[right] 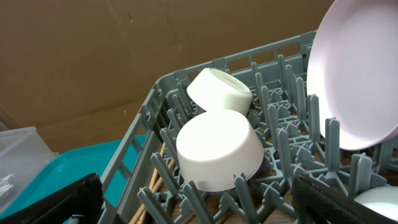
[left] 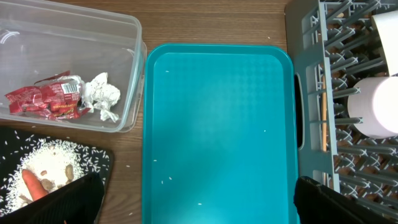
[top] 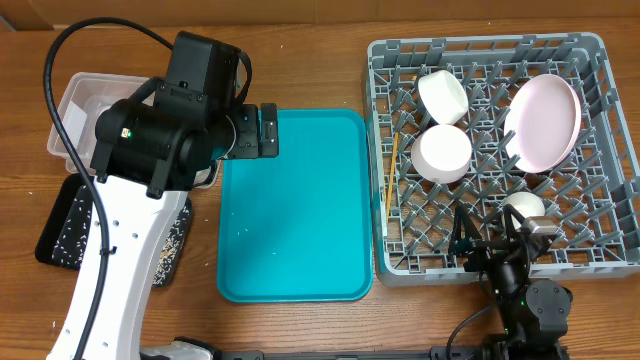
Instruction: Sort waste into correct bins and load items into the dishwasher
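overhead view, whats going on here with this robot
A two-arm robot is sorting waste and loading dishes, and it looks about done. Both the left gripper and right gripper are open and hold nothing. The red wrapper and napkin lie in the clear tub, the carrot and grain scraps on the black tray. The pink plate and three bowls sit in the grey dish rack.
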`<state>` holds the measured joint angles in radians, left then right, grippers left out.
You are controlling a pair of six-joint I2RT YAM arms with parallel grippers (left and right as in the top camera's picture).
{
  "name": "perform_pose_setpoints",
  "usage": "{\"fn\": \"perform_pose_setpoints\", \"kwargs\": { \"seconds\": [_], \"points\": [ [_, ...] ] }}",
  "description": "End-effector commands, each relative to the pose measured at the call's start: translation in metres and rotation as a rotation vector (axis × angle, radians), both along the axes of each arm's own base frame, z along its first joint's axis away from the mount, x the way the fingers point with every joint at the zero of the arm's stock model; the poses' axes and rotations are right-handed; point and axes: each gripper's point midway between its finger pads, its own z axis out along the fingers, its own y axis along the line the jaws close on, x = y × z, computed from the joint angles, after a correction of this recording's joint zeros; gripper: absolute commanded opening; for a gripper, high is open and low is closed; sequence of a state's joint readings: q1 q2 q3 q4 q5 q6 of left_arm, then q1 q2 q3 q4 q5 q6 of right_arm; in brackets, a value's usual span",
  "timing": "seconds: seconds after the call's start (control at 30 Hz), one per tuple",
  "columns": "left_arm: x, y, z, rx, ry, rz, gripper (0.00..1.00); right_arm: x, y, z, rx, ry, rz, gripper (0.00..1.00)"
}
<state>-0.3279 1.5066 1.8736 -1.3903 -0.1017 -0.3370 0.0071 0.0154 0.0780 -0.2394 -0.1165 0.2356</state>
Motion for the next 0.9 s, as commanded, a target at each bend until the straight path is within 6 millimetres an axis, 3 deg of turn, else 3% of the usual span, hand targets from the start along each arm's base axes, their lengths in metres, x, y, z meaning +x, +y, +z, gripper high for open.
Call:
{"fn": "perform_pose_setpoints", "kwargs": {
  "seconds": [0.0, 0.1, 0.3, 0.4, 0.63, 0.87],
  "points": [
    [0.001, -0.004, 0.004, -0.012, -0.011, -0.006, 1.0, 0.0, 0.0, 0.002, 0.005, -0.013, 0.002, 1.0],
    [-0.005, -0.012, 0.009, -0.03, -0.02, -0.035, 1.0, 0.0, 0.0, 0.002, 0.005, -0.013, 0.002, 1.0],
    [0.018, -0.013, 0.046, -0.065, -0.26, -0.019, 1.0, 0.0, 0.0, 0.002, 0.005, -0.013, 0.002, 1.0],
    [0.025, -0.014, 0.05, -0.055, -0.358, -0.057, 1.0, 0.0, 0.0, 0.002, 0.005, -0.013, 0.002, 1.0],
    [0.019, -0.008, 0.023, -0.075, -0.512, -0.068, 1.0, 0.0, 0.0, 0.002, 0.005, -0.013, 0.002, 1.0],
    [-0.019, 0.018, -0.022, -0.101, -0.628, -0.026, 1.0, 0.0, 0.0, 0.002, 0.005, -0.013, 0.002, 1.0]
  ]
}}
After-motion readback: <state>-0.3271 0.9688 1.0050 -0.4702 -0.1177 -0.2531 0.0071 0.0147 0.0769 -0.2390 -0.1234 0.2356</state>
